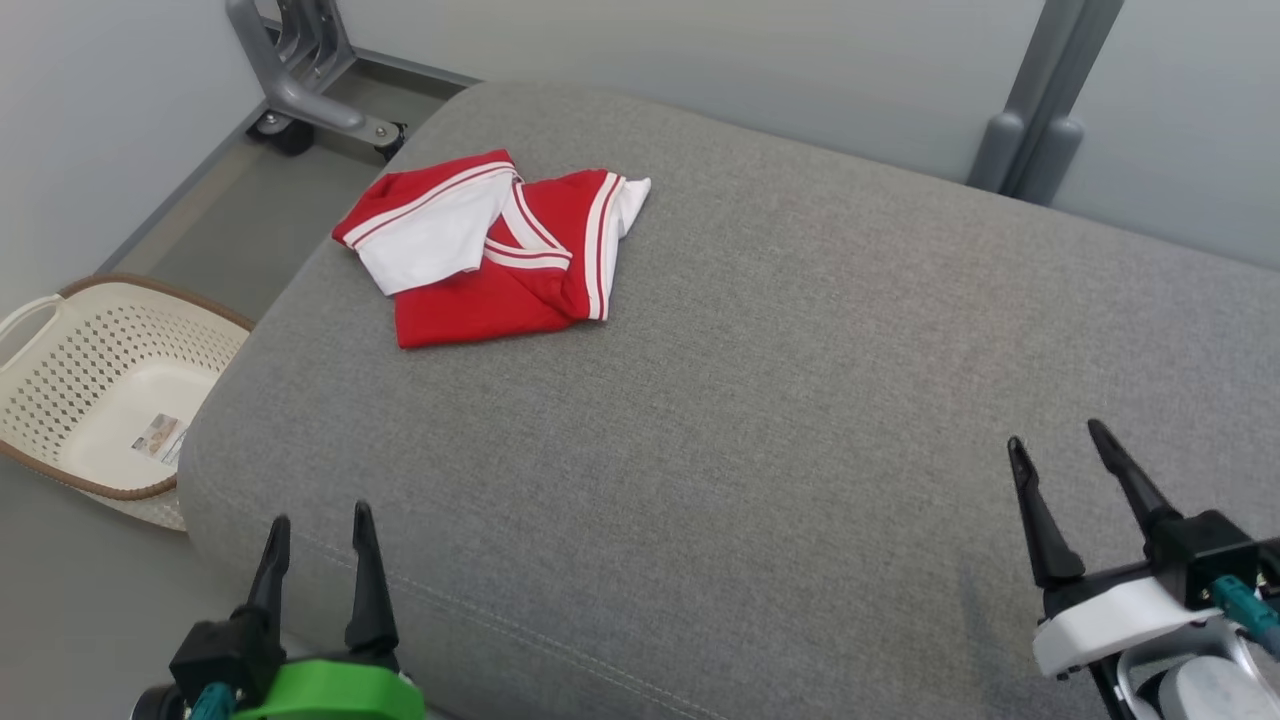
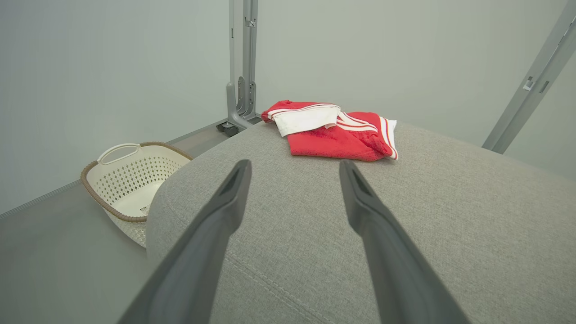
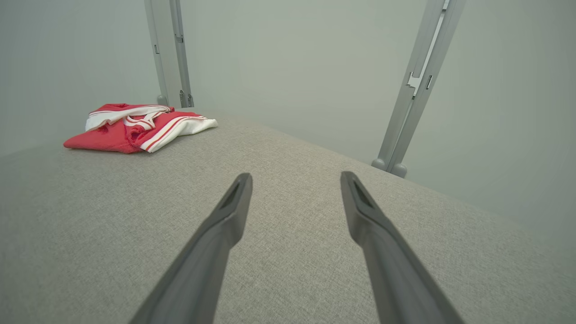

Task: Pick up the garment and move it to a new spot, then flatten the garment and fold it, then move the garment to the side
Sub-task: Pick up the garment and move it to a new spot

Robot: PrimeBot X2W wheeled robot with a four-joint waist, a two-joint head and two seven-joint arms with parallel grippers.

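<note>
The only label is a small printed sticker (image 1: 158, 437) on the floor of the cream perforated basket (image 1: 60, 400), too small to read. The red garment (image 1: 480, 270) with white stripes and white panels carries no lettering that can be made out.

The left fingers (image 1: 370, 590) are spread wide and released, holding and touching nothing, poised at the near left edge of the grey upholstered cushion (image 1: 800, 420). The right fingers (image 1: 1040, 530) are equally spread and bare above its near right part.

The garment lies loosely folded and rumpled on the far left part of the cushion, well apart from both pairs of fingers. The basket stands on the grey floor (image 1: 60, 600) beside the cushion's left edge. Pale walls and grey metal frame posts (image 1: 1050, 110) stand behind.
</note>
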